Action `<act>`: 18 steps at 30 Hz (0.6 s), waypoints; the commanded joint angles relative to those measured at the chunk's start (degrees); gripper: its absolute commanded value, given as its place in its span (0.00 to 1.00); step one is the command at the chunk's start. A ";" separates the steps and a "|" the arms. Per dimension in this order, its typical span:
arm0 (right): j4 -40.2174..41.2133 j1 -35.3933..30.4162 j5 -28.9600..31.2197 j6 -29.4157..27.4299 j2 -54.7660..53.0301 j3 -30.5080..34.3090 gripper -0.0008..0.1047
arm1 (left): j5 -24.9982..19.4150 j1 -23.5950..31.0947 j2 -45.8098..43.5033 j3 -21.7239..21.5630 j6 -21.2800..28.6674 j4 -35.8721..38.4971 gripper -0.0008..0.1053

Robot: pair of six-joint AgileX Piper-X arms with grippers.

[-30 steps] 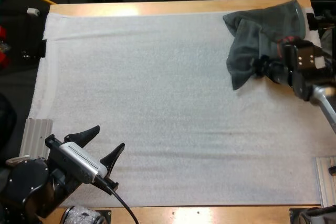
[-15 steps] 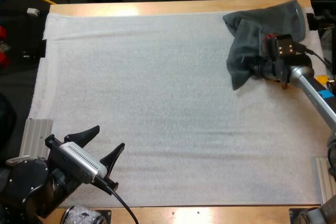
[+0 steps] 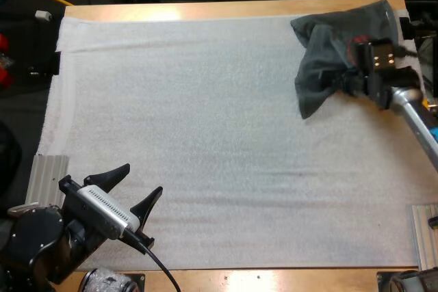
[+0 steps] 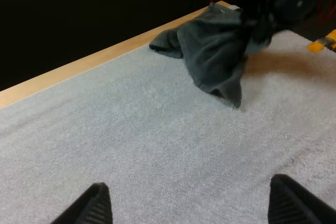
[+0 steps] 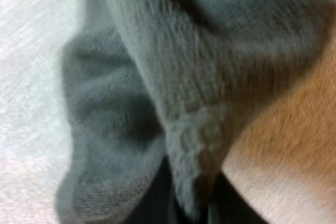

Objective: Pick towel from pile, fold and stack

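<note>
High view puts the crumpled towel (image 3: 339,52) at the far right corner of the white mat (image 3: 205,135), close to the far edge of the worktop (image 3: 205,10). The right tool (image 3: 340,85) sits low against the towel's near side. Right wrist view has a raised fold of the cloth running down between that tool's dark fingertips, so I judge it to be pinching the fold. A ridge is a sensible place to grip, since it gives the fingers cloth on both sides and lets the towel be lifted toward open mat. The left tool (image 3: 144,178) hovers over the mat's near left corner, fingers spread with nothing between them and well apart from the towel. It is probably parked there to leave the middle free for spreading. Folding and stacking are not yet begun.
</note>
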 commanded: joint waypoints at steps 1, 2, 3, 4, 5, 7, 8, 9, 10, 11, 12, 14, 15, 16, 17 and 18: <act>0.47 0.31 -0.38 -2.65 -2.62 -0.74 0.01 | 0.20 -0.29 0.13 -0.30 -0.76 -0.56 0.57; 0.79 0.62 -0.38 -4.65 -5.11 -0.73 0.01 | 0.20 -0.29 0.13 -0.30 -0.76 -0.56 0.57; 0.90 0.87 -0.38 -6.12 -7.20 -0.73 0.01 | 0.20 -0.29 0.13 -0.30 -0.76 -0.56 0.57; 0.90 1.21 -0.41 -7.18 -9.27 -0.73 0.01 | 0.20 -0.29 0.13 -0.30 -0.76 -0.56 0.57; 0.90 1.79 -0.47 -8.06 -11.92 -0.78 0.01 | 0.20 -0.29 0.13 -0.30 -0.76 -0.56 0.57; 0.90 2.74 -0.49 -8.39 -15.83 -1.02 0.01 | 0.20 -0.29 0.13 -0.30 -0.76 -0.56 0.57; 0.90 3.67 -0.49 -8.38 -18.56 -1.35 0.01 | 0.20 -0.29 0.13 -0.30 -0.76 -0.56 0.57; 0.90 4.49 -0.49 -8.38 -20.62 -1.66 0.01 | 0.20 -0.29 0.13 -0.30 -0.76 -0.56 0.57; 0.97 5.36 -0.49 -8.38 -22.34 -2.02 0.01 | 0.20 -0.29 0.13 -0.30 -0.76 -0.56 0.57; 1.18 6.56 -0.49 -8.38 -24.42 -2.58 0.01 | 0.20 -0.29 0.13 -0.30 -0.76 -0.56 0.57; 1.34 7.63 -0.49 -8.38 -25.81 -3.07 0.01 | 0.20 -0.29 0.13 -0.30 -0.76 -0.56 0.57; 1.97 10.12 -0.49 -8.38 -28.58 -4.44 0.01 | 0.20 -0.29 0.13 -0.30 -0.76 -0.56 0.57; 2.78 11.22 -0.49 -8.38 -29.49 -5.13 0.01 | 0.20 -0.29 0.13 -0.30 -0.76 -0.56 0.57; 3.92 12.20 -0.49 -8.26 -30.07 -5.75 0.01 | 0.20 -0.29 0.13 -0.30 -0.76 -0.56 0.57; 5.77 13.87 -0.49 -7.96 -30.84 -6.73 0.01 | 0.20 -0.29 0.13 -0.30 -0.76 -0.56 0.57; 7.25 15.28 -0.49 -7.76 -31.29 -7.44 0.01 | 0.20 -0.29 0.13 -0.30 -0.76 -0.56 0.57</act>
